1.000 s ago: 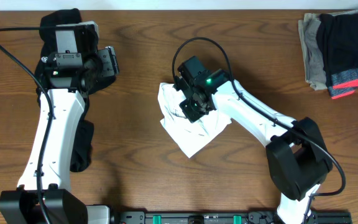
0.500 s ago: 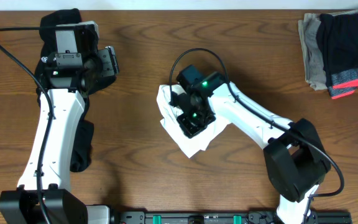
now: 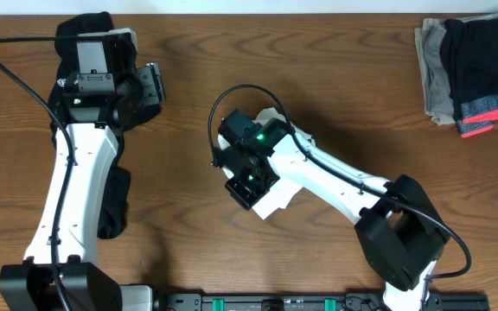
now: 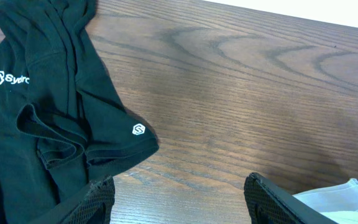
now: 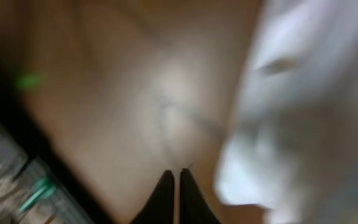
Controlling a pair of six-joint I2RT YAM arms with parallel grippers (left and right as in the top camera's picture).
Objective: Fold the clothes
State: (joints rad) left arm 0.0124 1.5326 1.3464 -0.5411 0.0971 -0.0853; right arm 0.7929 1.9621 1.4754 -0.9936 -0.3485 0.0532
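The clothes, a crumpled white T-shirt [image 3: 272, 202], lie mid-table, mostly hidden under my right arm. My right gripper [image 3: 245, 187] hangs over the shirt's front-left edge. In the blurred right wrist view its fingers [image 5: 174, 182] are pressed together with nothing between them, over bare wood, and the white cloth [image 5: 303, 93] is just to their right. My left gripper [image 3: 153, 85] is far to the left and open. In the left wrist view its jaws [image 4: 179, 205] stand wide apart over bare table, and a corner of the white shirt [image 4: 344, 193] shows at lower right.
A black garment with small white logos [image 4: 42, 112] lies under and beside my left arm [image 3: 115, 203]. A stack of folded grey, black and coral-striped garments [image 3: 474, 69] sits at the back right corner. The wooden table [image 3: 353, 78] runs between them.
My right arm has swung left and toward the front edge across the white shirt, covering more of it. The left arm has not moved.
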